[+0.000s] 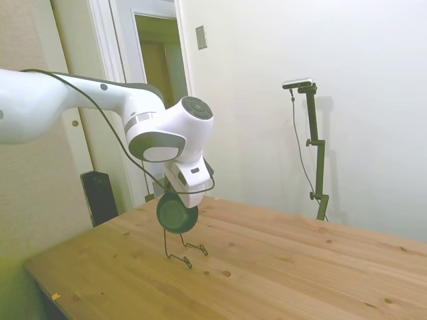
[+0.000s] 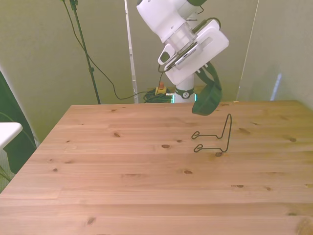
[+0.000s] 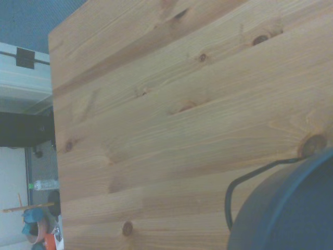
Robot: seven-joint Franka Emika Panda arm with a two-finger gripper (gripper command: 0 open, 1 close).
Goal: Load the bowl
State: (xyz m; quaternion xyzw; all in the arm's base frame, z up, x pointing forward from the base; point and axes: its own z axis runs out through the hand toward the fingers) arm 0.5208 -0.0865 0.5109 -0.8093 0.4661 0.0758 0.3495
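The small dark green bowl hangs in the air, tipped on its edge, with my gripper shut on its upper rim. In the front view the bowl hangs from the gripper just above and behind the upright loop of the thin black wire rack. The rack stands on the wooden table directly below the bowl, apart from it. Close up in the wrist view, the bowl's dark rim fills one corner, with a piece of the rack's wire beside it.
A black box stands on the floor beyond the table's far-left edge in the side view. Cables and a small red and yellow device lie behind the table in the front view. A white surface shows at the front view's left.
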